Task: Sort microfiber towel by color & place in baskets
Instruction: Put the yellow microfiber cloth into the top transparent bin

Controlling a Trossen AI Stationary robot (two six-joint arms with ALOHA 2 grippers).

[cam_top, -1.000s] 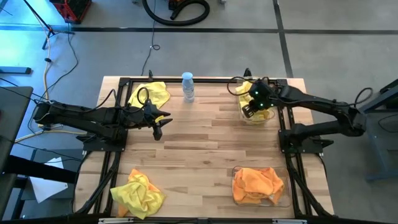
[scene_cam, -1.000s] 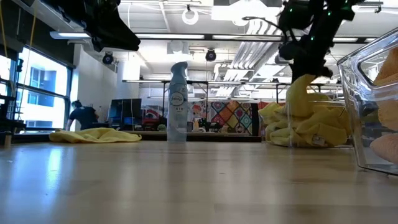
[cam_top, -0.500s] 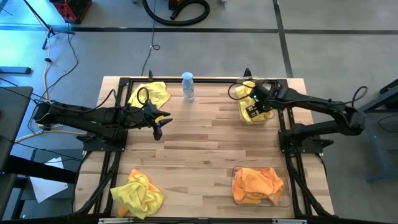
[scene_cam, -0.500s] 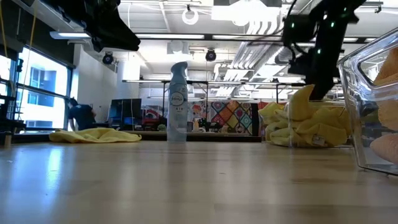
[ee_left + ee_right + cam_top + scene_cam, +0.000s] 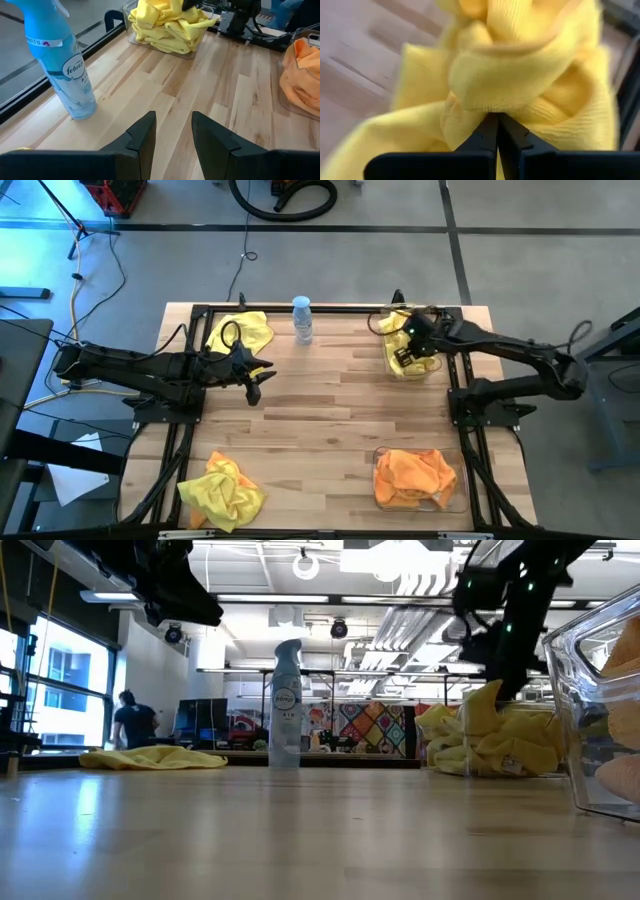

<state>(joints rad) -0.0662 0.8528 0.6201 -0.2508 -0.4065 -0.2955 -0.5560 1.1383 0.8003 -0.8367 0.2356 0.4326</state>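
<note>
Bunching up in the far right clear basket (image 5: 432, 369), a yellow microfiber towel (image 5: 520, 80) is pinched by the right hand (image 5: 497, 131), its fingers closed together on the fabric. Over the tabletop (image 5: 330, 420), the left hand (image 5: 172, 131) hovers with fingers parted, holding nothing.

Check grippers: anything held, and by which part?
Right gripper pinches a fold of a yellow towel over the far basket. Left gripper is open, holding nothing.
</note>
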